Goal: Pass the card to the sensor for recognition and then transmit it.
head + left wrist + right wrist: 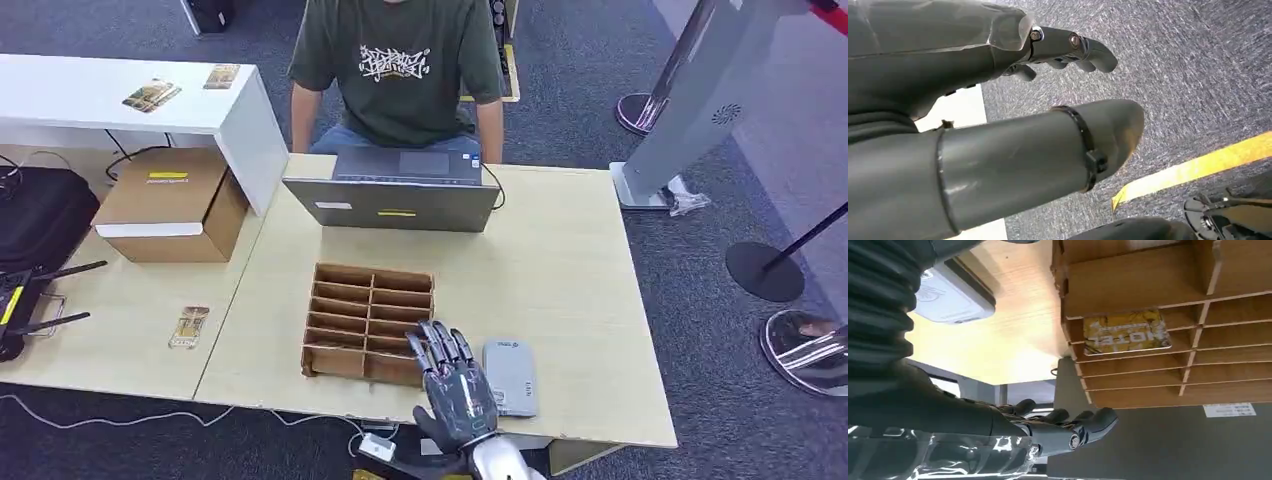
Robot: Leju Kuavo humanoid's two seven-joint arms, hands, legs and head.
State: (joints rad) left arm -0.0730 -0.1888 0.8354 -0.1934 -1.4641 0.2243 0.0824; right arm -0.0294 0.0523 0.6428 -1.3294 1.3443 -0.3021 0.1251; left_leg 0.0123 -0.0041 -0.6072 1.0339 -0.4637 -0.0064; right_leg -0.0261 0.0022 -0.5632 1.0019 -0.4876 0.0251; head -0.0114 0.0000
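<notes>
Your robot's right hand is raised at the near edge of the light wooden table, its dark fingers extended, slightly apart and holding nothing, the tips over the near right corner of the brown cardboard divider box. In the right wrist view the same fingers reach forward, empty, beside the box. The left hand hangs over grey carpet crossed by a yellow floor stripe, its thick grey thumb straight and its darker fingers gently curled and apart, with nothing between them.

The flat grey rectangular card sensor lies on the table just beside the right hand, on its right. Beyond the divider box stands an open grey laptop, behind which a person in a dark green printed T-shirt sits. To the left you see a closed brown cardboard carton, a white bench bearing two cards, and one loose card on the adjoining table.

The yellow "HOTEL" card sits in one slot of the divider box, seen from the right wrist; it is apart from the fingers, untouched.
</notes>
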